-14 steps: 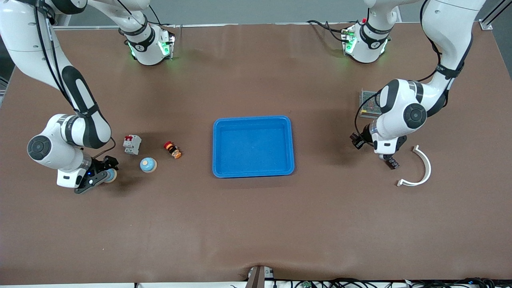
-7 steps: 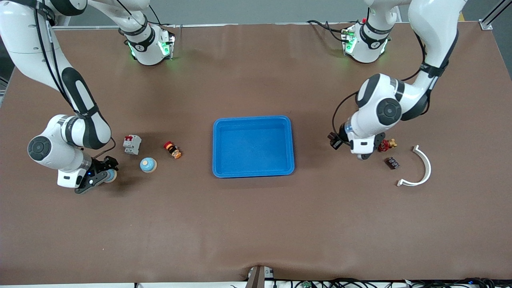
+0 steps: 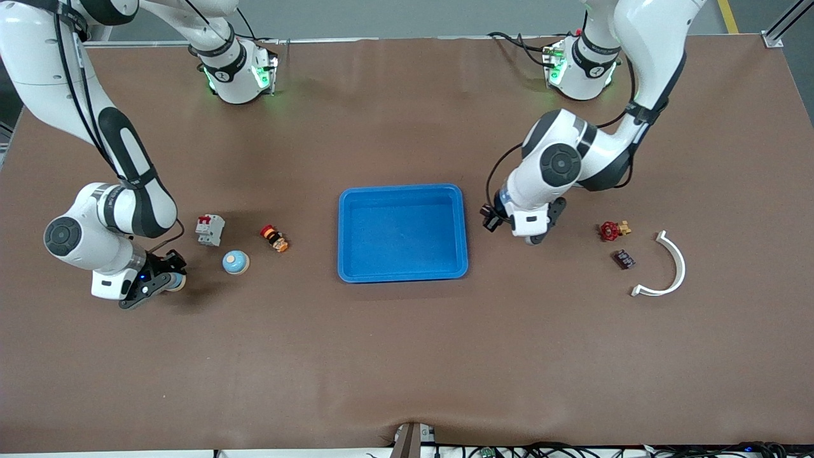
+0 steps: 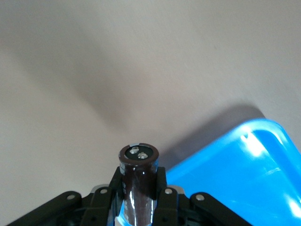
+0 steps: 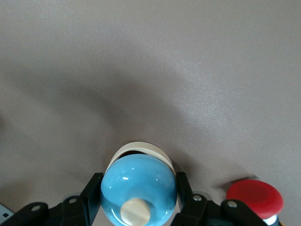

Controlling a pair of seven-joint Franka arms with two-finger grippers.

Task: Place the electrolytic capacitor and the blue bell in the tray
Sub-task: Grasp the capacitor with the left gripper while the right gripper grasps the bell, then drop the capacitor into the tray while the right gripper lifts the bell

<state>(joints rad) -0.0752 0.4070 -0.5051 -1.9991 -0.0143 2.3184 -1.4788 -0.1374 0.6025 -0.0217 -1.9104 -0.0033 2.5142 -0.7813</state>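
Observation:
The bright-blue tray (image 3: pixel 402 270) lies mid-table; nothing shows in it. My left gripper (image 3: pixel 536 238) is over the bare table just beside the tray's rim on the left arm's side. It is shut on the electrolytic capacitor (image 4: pixel 138 181), a dark glossy cylinder upright between the fingers, with a corner of the tray (image 4: pixel 244 174) close by. My right gripper (image 3: pixel 159 284) is low over the table toward the right arm's end, shut on a blue bell (image 5: pixel 138 190) with a cream knob. The bell's edge shows in the front view (image 3: pixel 177 280).
A second blue bell (image 3: pixel 236 261) sits on the table near the right gripper, with a white circuit breaker (image 3: pixel 210 229) and a red-capped button (image 3: pixel 274 238) beside it. Toward the left arm's end lie a red valve (image 3: pixel 612 229), a small dark part (image 3: pixel 624 259) and a white curved piece (image 3: pixel 668 267).
My left arm has swung from beside the small dark part toward the tray, uncovering the red valve. My right arm has barely moved.

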